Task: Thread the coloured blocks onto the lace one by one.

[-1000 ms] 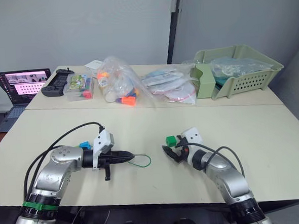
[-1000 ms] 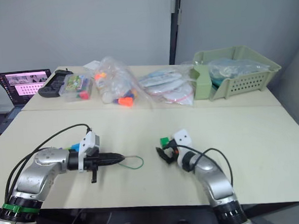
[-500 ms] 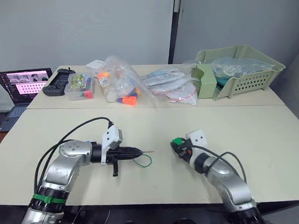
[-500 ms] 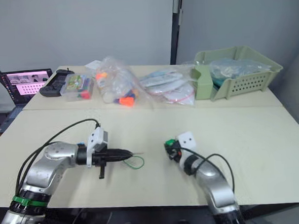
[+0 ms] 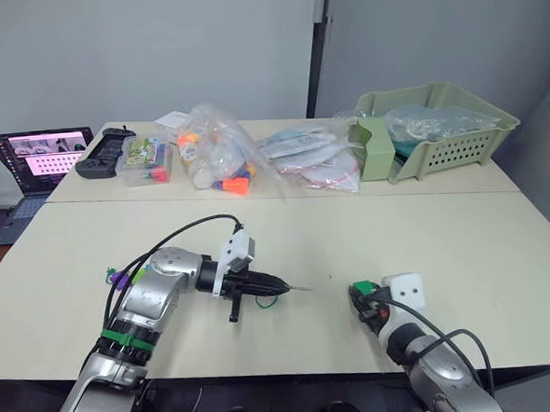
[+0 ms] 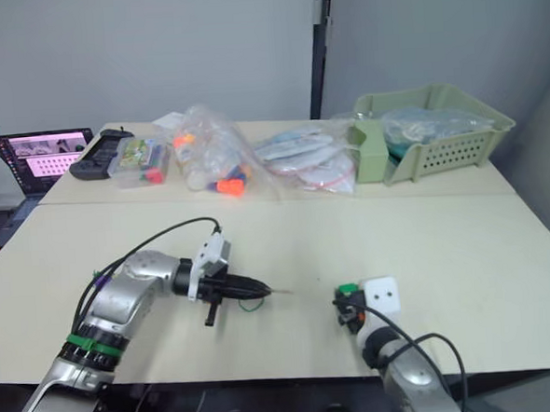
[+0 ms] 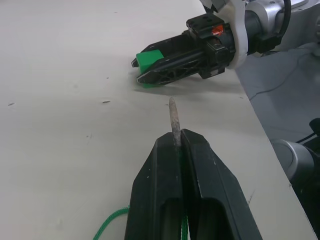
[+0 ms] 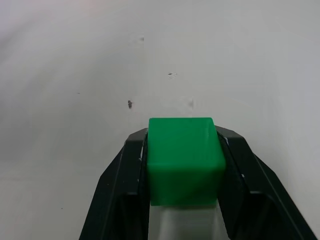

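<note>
My left gripper (image 5: 284,285) lies low over the middle of the table and is shut on the lace's pale stiff tip (image 7: 173,116), which pokes out past the fingertips. Behind the fingers, the green lace (image 5: 267,303) trails in a small loop on the table. To the right, near the front edge, my right gripper (image 5: 359,295) is shut on a dark green block (image 8: 184,154). The block (image 7: 148,60) faces the lace tip across a short gap. A purple block (image 5: 113,275) lies on the table by my left elbow.
Along the back of the table stand a laptop (image 5: 44,155), a black controller (image 5: 102,161), a clear box (image 5: 147,161), clear bags of toy pieces (image 5: 224,160) and a pale green basket (image 5: 435,127). The table's front edge is close to the right arm.
My left gripper has carried the lace tip to the right. My right gripper, now shut on the green block, has drawn back toward the front edge and to the right.
</note>
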Robot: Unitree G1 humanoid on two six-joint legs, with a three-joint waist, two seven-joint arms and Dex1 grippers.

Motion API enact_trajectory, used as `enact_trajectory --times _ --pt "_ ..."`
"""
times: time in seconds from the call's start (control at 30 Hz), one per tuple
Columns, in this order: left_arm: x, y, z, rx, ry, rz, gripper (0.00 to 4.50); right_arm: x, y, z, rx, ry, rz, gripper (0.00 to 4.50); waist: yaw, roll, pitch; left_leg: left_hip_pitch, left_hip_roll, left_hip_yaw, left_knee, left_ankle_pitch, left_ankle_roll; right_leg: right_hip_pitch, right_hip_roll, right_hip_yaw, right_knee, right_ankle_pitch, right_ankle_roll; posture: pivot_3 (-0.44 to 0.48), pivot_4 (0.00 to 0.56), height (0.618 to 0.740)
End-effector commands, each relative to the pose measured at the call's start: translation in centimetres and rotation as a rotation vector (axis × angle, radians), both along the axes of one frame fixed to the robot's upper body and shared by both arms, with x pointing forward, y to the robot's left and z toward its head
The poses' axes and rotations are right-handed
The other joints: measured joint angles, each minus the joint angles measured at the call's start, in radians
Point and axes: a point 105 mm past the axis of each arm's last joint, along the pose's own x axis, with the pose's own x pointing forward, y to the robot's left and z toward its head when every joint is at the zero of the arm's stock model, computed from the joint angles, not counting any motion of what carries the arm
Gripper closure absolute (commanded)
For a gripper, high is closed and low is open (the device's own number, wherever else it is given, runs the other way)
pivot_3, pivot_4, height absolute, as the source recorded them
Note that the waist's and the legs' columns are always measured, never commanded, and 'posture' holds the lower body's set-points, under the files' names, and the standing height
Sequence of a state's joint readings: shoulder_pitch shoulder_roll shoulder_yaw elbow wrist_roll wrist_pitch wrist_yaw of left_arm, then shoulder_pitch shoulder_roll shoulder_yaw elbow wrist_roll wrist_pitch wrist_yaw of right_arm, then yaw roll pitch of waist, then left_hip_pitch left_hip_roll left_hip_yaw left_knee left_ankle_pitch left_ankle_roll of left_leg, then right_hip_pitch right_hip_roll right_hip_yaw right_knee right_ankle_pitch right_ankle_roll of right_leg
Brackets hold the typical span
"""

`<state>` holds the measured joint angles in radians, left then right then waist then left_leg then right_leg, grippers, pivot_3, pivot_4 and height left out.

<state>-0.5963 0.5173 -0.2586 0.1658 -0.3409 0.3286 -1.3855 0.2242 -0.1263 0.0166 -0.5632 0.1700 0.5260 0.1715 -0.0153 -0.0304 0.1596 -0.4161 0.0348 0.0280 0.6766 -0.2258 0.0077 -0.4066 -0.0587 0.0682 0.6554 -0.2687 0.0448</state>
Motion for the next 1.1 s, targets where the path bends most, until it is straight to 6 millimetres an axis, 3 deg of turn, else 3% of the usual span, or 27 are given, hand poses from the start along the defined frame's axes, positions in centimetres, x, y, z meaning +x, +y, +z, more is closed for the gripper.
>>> enact_trajectory --times 0.03,0.1,0.17,0.37,0.4,0.53,0.67,0.8,1.0,1.1 --pt "0.2 -0.5 0.7 0.0 -0.036 -0.047 4.5 -0.8 -0.1 0.7 0.012 -0.036 -0.045 3.3 0.001 0.0 0.0 0.0 0.0 0.0 0.0 0.0 0.0 0.0 0.0 0.0 0.0 0.0 0.0 0.0 0.15 0.732" --pt "0.2 -0.6 0.7 0.0 -0.035 -0.055 4.5 -1.1 -0.1 0.6 0.025 -0.036 -0.054 3.3 0.0 0.0 0.0 0.0 0.0 0.0 0.0 0.0 0.0 0.0 0.0 0.0 0.0 0.0 0.0 0.0 0.15 0.732" --pt "0.3 -0.8 0.6 -0.002 -0.034 -0.062 4.5 -1.3 0.1 0.8 0.032 -0.039 -0.039 2.24 0.003 0.0 0.0 0.0 0.0 0.0 0.0 0.0 0.0 0.0 0.0 0.0 0.0 0.0 0.0 0.0 0.15 0.732" --pt "0.2 -0.9 0.3 -0.009 -0.034 -0.062 4.5 -2.0 -0.3 2.7 0.017 -0.061 0.093 0.14 0.004 0.0 0.0 -0.001 0.0 -0.001 0.0 0.0 0.0 0.0 0.0 -0.001 -0.001 -0.001 0.0 0.0 0.15 0.732" --pt "0.1 -0.9 0.3 -0.012 -0.034 -0.056 4.5 -2.4 -0.3 3.4 0.013 -0.065 0.144 0.02 0.003 0.0 0.0 -0.001 0.0 -0.001 0.0 0.0 0.0 0.0 0.0 -0.001 -0.001 -0.001 0.0 0.0 0.15 0.732" --pt "0.0 -0.7 0.0 -0.023 -0.037 -0.029 4.5 -4.3 0.2 5.8 -0.012 -0.054 0.439 0.02 0.002 0.0 0.0 -0.001 0.0 -0.001 0.001 0.0 0.0 0.001 0.0 0.0 -0.001 -0.001 0.0 0.0 0.15 0.732" --pt "-0.3 -0.8 -0.2 -0.039 -0.042 -0.005 4.5 -4.3 -1.2 7.0 -0.182 0.033 0.679 0.02 -0.003 -0.001 0.0 0.001 0.0 -0.001 0.0 0.0 0.0 0.002 0.0 0.0 -0.001 -0.001 0.0 0.0 0.15 0.732" --pt "-0.8 -1.2 -0.5 -0.044 -0.044 0.005 4.5 -2.8 -2.7 6.9 -0.458 0.122 0.876 0.02 0.001 -0.001 0.001 0.001 -0.001 -0.001 0.0 0.0 0.0 0.002 0.0 0.0 -0.001 -0.001 0.0 0.0 0.15 0.732" --pt "-1.3 -1.5 -0.5 -0.049 -0.049 0.012 4.5 -0.4 -3.2 6.6 -0.617 0.144 1.029 0.02 0.004 -0.001 0.001 0.0 0.0 -0.001 0.0 0.0 0.0 0.002 0.0 0.0 -0.003 -0.001 0.0 0.0 0.15 0.732" --pt "-1.3 -1.6 -0.5 -0.051 -0.056 0.026 4.5 0.9 -3.1 5.5 -0.69 0.173 1.114 0.02 0.003 -0.001 0.001 -0.001 -0.001 -0.001 0.0 0.0 0.001 0.002 0.0 -0.001 -0.005 -0.001 0.001 0.0 0.15 0.732"
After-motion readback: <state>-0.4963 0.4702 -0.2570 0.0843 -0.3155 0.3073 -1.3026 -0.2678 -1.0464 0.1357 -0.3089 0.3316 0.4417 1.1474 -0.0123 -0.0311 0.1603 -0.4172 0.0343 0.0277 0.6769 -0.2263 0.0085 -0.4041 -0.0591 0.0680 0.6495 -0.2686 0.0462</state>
